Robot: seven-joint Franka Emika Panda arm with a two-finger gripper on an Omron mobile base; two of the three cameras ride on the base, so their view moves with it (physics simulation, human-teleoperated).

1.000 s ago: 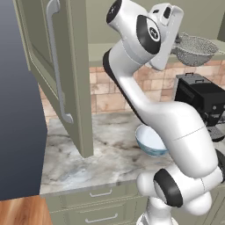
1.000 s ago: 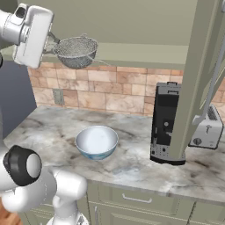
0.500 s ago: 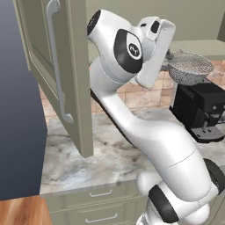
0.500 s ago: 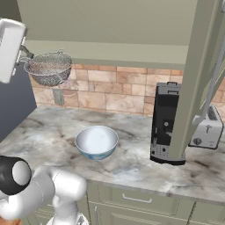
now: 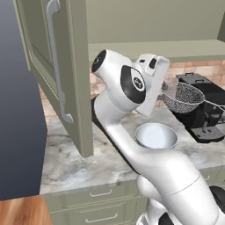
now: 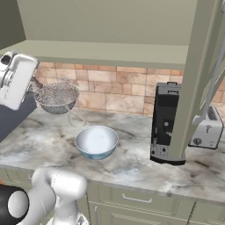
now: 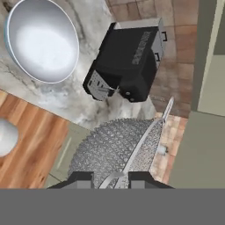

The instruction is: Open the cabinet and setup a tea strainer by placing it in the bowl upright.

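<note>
Gripper (image 7: 110, 176) clamped on tea strainer (image 5: 183, 97) rim, mesh cup held above counter, up and beside bowl (image 5: 156, 136); cabinet (image 5: 57, 66) door open.

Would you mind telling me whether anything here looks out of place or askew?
Nothing looks spilled or damaged. The cabinet doors hang wide open, and the pincer holds the tea strainer in the air above the counter, off to one side of the bowl, which sits upright beside the coffee machine.
</note>
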